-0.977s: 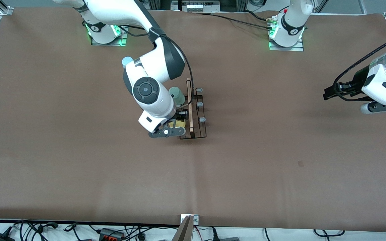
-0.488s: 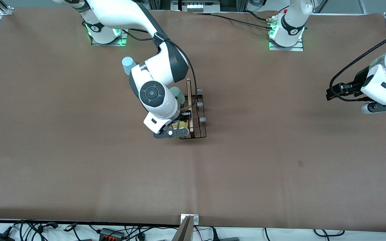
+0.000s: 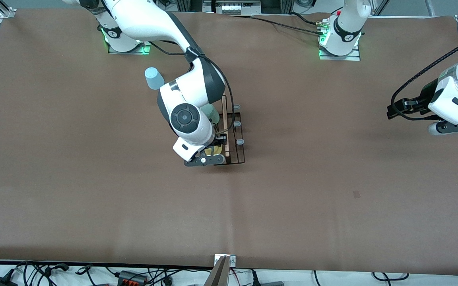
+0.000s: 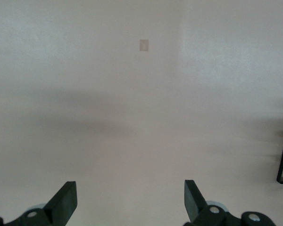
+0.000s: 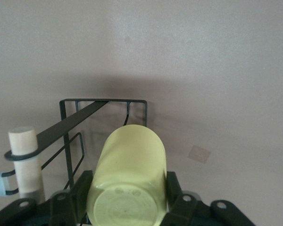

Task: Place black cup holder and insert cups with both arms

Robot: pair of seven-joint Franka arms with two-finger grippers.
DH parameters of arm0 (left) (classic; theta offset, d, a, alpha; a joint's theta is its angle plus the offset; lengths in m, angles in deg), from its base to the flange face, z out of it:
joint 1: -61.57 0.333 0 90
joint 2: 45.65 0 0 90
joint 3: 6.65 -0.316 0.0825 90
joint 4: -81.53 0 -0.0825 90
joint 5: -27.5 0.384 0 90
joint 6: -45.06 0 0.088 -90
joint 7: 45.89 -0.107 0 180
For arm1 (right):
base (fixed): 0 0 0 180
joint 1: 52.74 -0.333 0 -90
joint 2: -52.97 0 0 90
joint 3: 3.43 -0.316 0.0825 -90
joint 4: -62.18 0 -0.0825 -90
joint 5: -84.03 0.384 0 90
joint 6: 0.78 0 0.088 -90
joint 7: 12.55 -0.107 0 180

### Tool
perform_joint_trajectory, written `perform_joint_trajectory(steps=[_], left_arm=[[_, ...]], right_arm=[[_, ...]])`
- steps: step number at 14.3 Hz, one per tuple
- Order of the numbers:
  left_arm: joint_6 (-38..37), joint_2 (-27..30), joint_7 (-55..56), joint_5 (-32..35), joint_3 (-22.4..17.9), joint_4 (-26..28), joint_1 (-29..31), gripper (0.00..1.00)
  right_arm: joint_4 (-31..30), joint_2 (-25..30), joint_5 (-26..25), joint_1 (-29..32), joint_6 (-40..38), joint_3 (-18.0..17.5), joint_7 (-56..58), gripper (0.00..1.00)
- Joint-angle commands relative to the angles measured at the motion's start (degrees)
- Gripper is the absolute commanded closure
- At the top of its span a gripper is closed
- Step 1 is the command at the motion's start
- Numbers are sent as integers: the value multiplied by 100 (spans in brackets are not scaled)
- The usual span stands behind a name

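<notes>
- Step in hand, as judged: seat the yellow cup (image 5: 127,174) on a peg at the end of the black rack (image 3: 235,137) nearer the front camera, on the side facing the right arm's end of the table.
- Keep the cup's open mouth facing the peg and line its axis up with the peg before advancing; a tilted approach is likely to catch the rim on the thin wire.
- Advance slowly. The rack looks light, and a sideways push could slide it on the brown table (image 3: 94,190).
- Release only once the cup hangs on the peg by itself, then draw back along the same line, clear of the wooden rod (image 3: 225,119).
- Right gripper (image 5: 128,200): over the rack's nearer end, fingers closed partway against both sides of the yellow cup, whose base faces the wrist camera.
- Left gripper (image 4: 130,200): fingers spread wide and holding nothing, waiting above bare table at the left arm's end, well apart from the rack.
- The green cup (image 3: 211,112) sits at the rack, on the same side and farther from the front camera than the yellow cup; the arm hides how it is seated.
- The blue cup (image 3: 154,78) stands mouth-down on the table, near the rack toward the right arm's base, still to be placed.
</notes>
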Motion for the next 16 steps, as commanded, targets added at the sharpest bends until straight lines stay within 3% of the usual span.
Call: perform_joint_trajectory(steps=[1, 8, 13, 16], left_arm=[[-33, 51, -120, 93, 24, -23, 14, 0], [-77, 51, -128, 75, 24, -23, 5, 0], [-129, 51, -128, 66, 24, -23, 14, 0], [-129, 51, -137, 58, 24, -32, 23, 0]], right_arm=[[83, 38, 90, -32, -30, -9, -50, 0], [101, 557, 29, 99, -337, 149, -313, 0], [101, 1031, 28, 117, -865, 1175, -103, 0], [101, 1058, 55, 135, -1374, 1966, 791, 0]])
